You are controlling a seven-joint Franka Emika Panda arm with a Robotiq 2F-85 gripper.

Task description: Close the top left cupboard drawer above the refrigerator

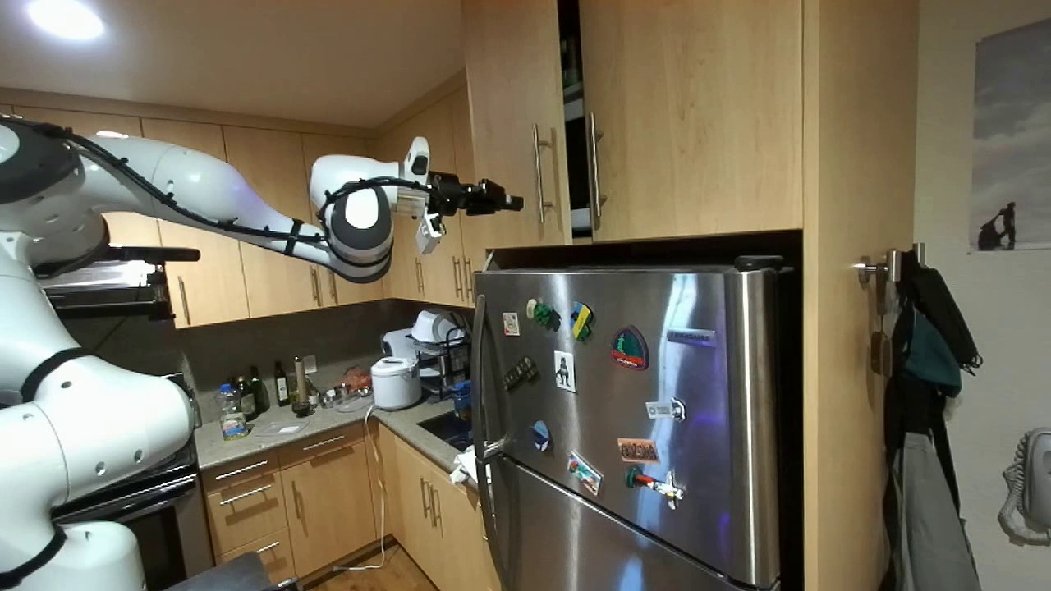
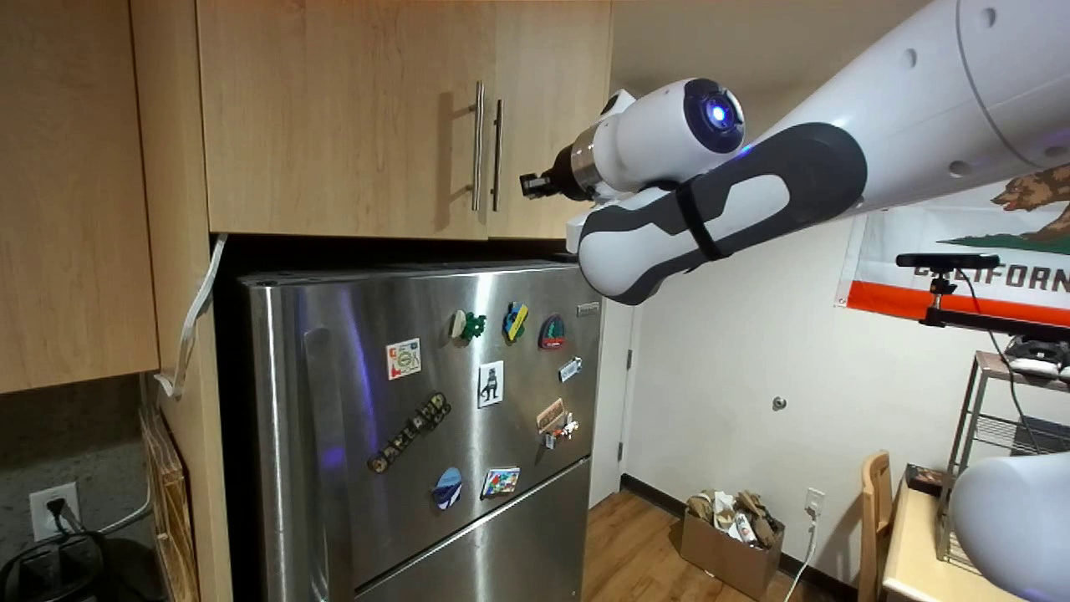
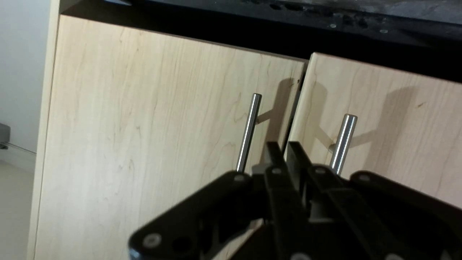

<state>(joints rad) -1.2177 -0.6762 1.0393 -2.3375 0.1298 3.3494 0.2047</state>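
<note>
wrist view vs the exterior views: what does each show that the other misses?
Wrist view only: the end effector from behind, its two fingers told apart.
Exterior views only: the robot arm and the magnet-dotted front of the refrigerator; in an exterior view, also a cardboard box.
Both: the end effector, the top left cupboard door, the neighbouring door and their bar handles. The dark gap between the doors shows in the wrist view and in an exterior view.

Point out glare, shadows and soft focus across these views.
In both exterior views, glare streaks the refrigerator; in an exterior view, the ceiling light is blown out white; in the wrist view, the handles cast dark shadows and the end effector looks soft.
</note>
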